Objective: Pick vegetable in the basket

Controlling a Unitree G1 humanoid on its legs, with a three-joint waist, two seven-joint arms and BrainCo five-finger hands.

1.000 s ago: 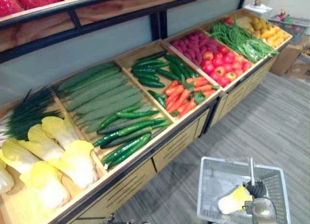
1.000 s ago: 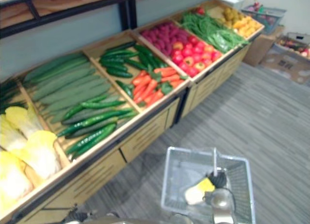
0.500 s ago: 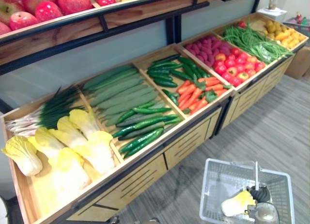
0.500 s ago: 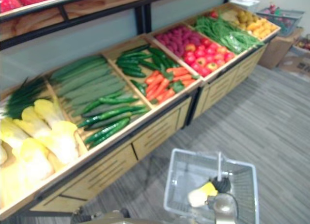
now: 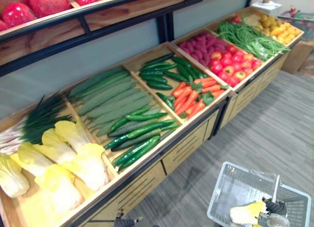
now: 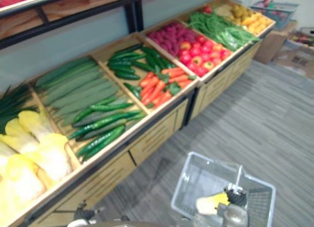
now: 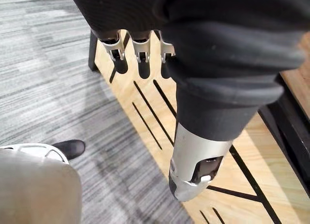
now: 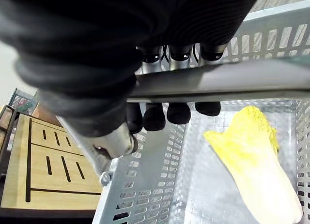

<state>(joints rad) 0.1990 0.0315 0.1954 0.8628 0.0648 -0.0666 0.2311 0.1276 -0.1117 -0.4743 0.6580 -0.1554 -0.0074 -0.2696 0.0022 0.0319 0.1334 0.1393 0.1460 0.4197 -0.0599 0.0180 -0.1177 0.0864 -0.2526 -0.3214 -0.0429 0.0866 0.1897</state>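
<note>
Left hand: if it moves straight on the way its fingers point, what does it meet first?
Probably the wooden front of the vegetable stand, which the left hand points at; the gap between them is hard to judge.

Bright, even light, probably overhead; faint shadow on floor [image 6: 147, 188] beside basket [image 6: 184, 188].

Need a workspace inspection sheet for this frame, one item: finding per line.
Surface: wooden display stand, bins stocked; grey floor in front.
Job's things: grey basket in front of the stand; one cabbage lies inside it; more cabbages in the nearest bin.
Clutter: nothing seen.
Hands: right hand curled round the handle, carrying the basket; left hand with relaxed fingers, holding nothing, by the stand's front panel.
Cables: nothing seen.
Surroundings: cucumbers, carrots, tomatoes and green beans in further bins; apples on the upper shelf.
</note>
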